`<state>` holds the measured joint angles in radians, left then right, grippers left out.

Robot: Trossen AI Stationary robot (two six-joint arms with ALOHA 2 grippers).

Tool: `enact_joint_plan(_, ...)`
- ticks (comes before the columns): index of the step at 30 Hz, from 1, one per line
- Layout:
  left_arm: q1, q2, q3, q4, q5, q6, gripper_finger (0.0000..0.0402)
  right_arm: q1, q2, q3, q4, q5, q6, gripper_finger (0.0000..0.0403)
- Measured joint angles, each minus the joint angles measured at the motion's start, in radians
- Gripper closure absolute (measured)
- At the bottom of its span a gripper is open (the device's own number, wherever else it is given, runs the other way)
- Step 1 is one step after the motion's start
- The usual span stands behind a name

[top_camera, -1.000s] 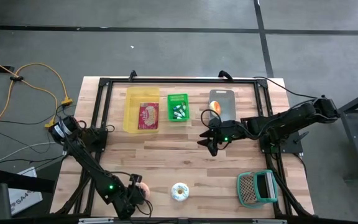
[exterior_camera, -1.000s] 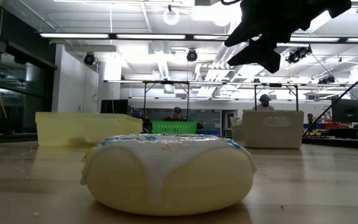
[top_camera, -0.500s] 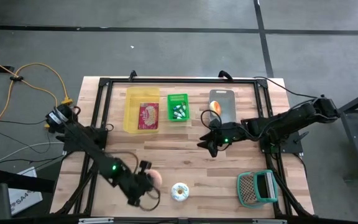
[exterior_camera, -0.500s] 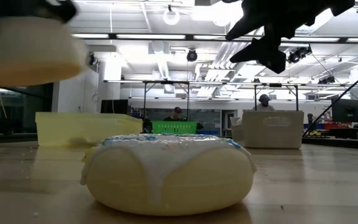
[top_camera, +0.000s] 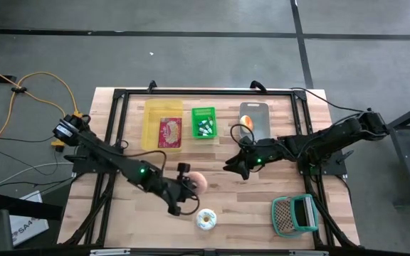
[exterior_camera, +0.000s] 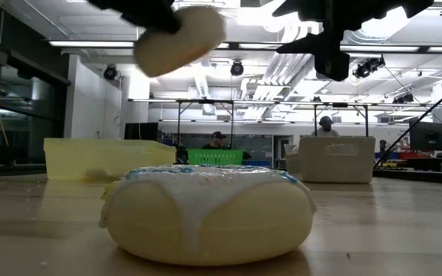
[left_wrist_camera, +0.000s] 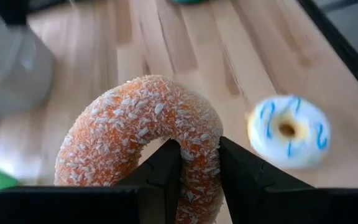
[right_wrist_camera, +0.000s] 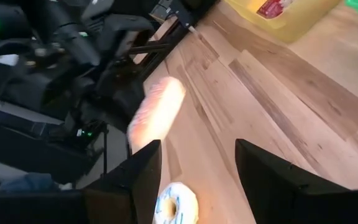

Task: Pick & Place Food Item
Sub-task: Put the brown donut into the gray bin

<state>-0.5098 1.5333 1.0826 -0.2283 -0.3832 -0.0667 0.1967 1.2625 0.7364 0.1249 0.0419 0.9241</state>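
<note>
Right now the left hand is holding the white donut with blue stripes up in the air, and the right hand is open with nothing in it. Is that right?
Not quite. The left hand holds the orange sprinkled donut, as the left wrist view shows. The white donut with blue stripes lies on the table. The rest is right: the right hand is open with nothing in it.

Wooden table carries yellow bin, green basket, iced donut, grater.

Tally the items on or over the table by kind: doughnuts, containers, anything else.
Doughnuts: 2, sugared one in the left gripper, iced one
Bins and baskets: 3, yellow, green, grey
Graters: 1
Total: 6
</note>
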Motion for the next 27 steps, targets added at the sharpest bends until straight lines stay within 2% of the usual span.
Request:
enact_joint_plan(4, 0.006, 0.000, 0.015, 0.066, -0.044, 0.074, 0.0310, 0.000, 0.000, 0.000, 0.008, 0.000, 0.026, 0.0212)
enact_joint_plan(10, 0.040, 0.000, 0.023, 0.106, -0.057, 0.090, 0.0310, 0.011, 0.054, 0.000, 0.070, 0.002, 0.052, 0.0212)
enact_joint_plan(19, 0.116, 0.000, 0.023, 0.047, -0.036, 0.017, 0.0310, 0.013, 0.193, 0.000, 0.310, -0.043, 0.048, 0.0212)
enact_joint_plan(27, 0.118, 0.000, 0.023, 0.027, -0.027, 0.009, 0.0310, -0.009, 0.202, 0.000, 0.318, -0.039, 0.025, 0.0212)
